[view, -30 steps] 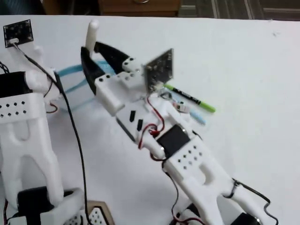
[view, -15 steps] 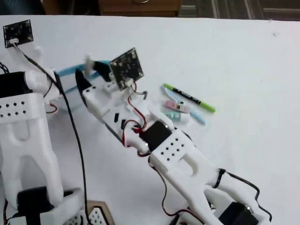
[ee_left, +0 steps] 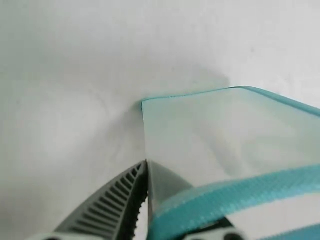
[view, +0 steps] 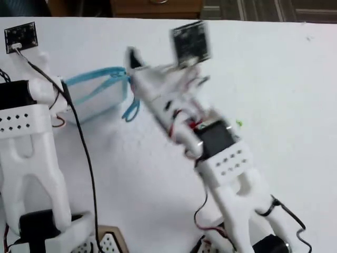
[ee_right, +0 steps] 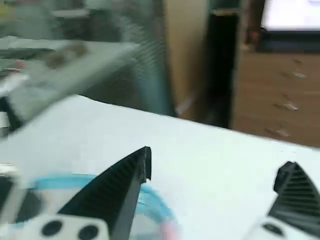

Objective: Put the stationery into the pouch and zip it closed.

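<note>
1. The left fingers are pressed together, clamped on one corner of the clear, teal-edged pouch.
2. The right fingers stand wide apart with nothing between them, over the pouch's opposite end. Whether they touch it cannot be told.
3. The pouch lies on the white counter, stretched from the left fingers' grip toward the right fingers.
4. Nothing can be seen inside it.
</note>
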